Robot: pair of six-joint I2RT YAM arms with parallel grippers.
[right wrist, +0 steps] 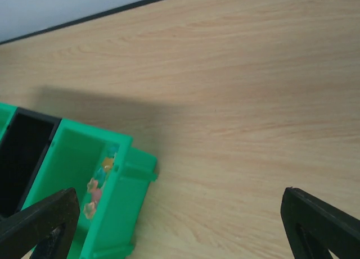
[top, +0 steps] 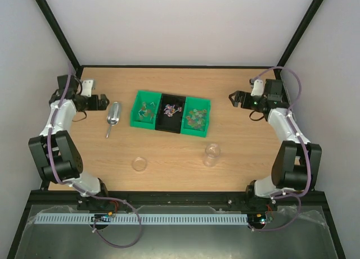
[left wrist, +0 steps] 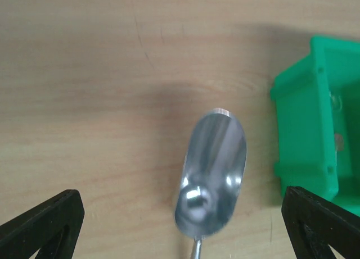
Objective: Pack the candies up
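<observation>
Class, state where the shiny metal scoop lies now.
In the top view, the shiny metal scoop lies on the wooden table, just left of the leftmost green plastic bin, near the left pincer.

Tiny mixed-colour candies (top: 194, 119) lie loose inside three adjoining bins (top: 135, 108).

- Metal scoop (left wrist: 212, 175), left of the black bin (top: 170, 112): its handle runs off the left wrist view's bottom edge.
- Green bin (left wrist: 306, 118) against the black bin's left side: cut by the right edge, contents barely showing.
- Black bin, right wrist view: cut by the left edge, its inside too dark to read.
- Candies (top: 196, 118) just right of the black bin: too small from above to tell apart.
- Left gripper (left wrist: 178, 214) and right gripper (right wrist: 180, 214): fingers cut off at the bottom corners.
</observation>
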